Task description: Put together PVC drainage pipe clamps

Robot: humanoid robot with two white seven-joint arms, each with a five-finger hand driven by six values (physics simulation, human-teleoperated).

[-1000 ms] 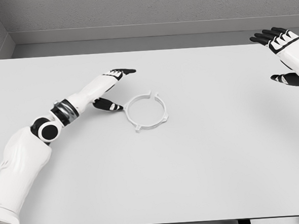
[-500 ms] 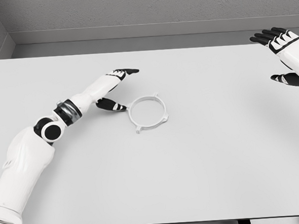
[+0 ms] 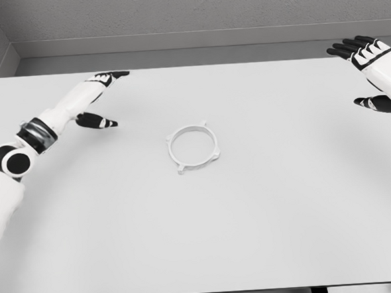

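The clamp (image 3: 193,148) lies alone mid-worktop (image 3: 266,215). Left hand (image 3: 100,99) is released, holding nothing, well left of it. Right hand (image 3: 370,76), also released, is cut off at the right edge.

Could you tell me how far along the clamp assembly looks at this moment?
Done, by the look of it: one white clamp ring lies closed on the table. In hand: nothing; the left hand is open and apart from the ring, the right hand open at the far right edge. Left: no other parts are in view, so I cannot tell.
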